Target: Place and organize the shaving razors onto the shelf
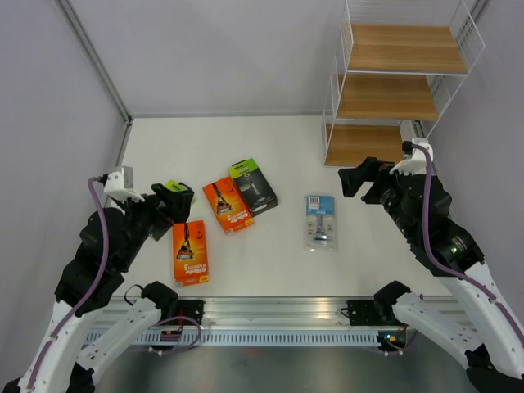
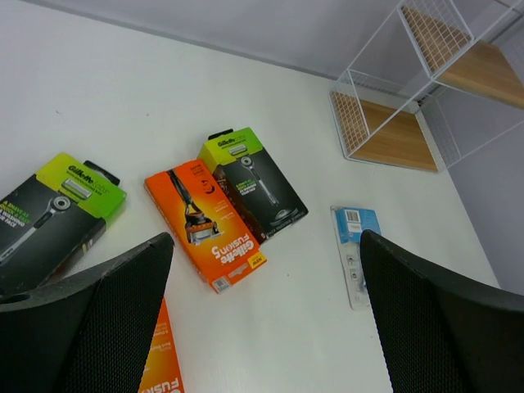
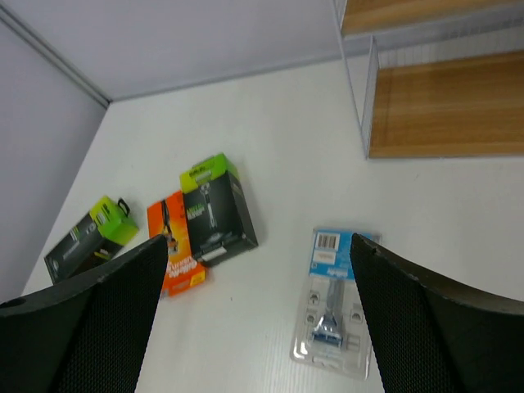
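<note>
Five razor packs lie on the white table. One orange card (image 1: 190, 252) lies near the left arm, a second orange card (image 1: 228, 205) leans against a black box with a lime-green end (image 1: 253, 187). The other black box (image 1: 169, 196) is mostly hidden under my left gripper (image 1: 174, 201); it shows in the left wrist view (image 2: 49, 217). The clear blister with blue card (image 1: 320, 221) lies centre-right, also in the right wrist view (image 3: 332, 307). My right gripper (image 1: 359, 180) hovers open right of it. Both grippers are open and empty. The shelf (image 1: 397, 90) stands at the back right.
Grey walls enclose the table at the left, back and right. A metal rail (image 1: 270, 315) runs along the near edge between the arm bases.
</note>
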`<state>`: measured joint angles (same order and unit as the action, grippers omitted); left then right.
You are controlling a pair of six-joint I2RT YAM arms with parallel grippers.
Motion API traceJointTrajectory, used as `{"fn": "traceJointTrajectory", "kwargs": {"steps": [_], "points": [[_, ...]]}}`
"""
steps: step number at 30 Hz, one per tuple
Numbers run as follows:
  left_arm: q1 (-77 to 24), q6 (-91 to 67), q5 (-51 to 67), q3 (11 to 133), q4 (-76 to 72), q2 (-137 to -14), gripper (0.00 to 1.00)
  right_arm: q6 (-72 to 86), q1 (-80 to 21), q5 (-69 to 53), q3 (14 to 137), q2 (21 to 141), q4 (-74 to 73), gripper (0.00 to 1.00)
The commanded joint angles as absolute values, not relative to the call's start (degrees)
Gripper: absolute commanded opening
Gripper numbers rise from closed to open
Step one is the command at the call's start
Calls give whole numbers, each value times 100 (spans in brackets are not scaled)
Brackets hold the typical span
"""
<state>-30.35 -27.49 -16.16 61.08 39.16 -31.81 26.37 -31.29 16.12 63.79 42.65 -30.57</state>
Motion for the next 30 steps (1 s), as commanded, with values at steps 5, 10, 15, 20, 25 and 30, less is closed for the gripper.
{"fn": "traceJointTrajectory", "kwargs": {"steps": [5, 10, 15, 20, 25, 30], "points": [[-3032, -3041, -1538, 5432, 4131, -2207, 100, 3083, -3129, 1493, 5827, 4227, -3682, 98], [-3041, -2944, -1503, 5195, 4210, -1969, 100, 3366, -3138, 1872, 5994, 4640, -4402, 98], [-3041, -3093, -1485, 4975, 4350, -2311, 100, 3612, -3129, 1960, 5161, 5044, -4177, 97], [-3032, -3401, -1398, 4817, 4474, -2557, 100, 4201, -3129, 2311, 4027, 5291, -3508, 89], [-3032, -3358, -1327, 4694, 4491, -2689, 99, 4123, -3129, 1873, 3586, 5528, -2392, 74], [-3032, -3401, -1432, 4518, 4491, -2663, 100, 3709, -3138, 1433, 3769, 6528, -1723, 63]]}}
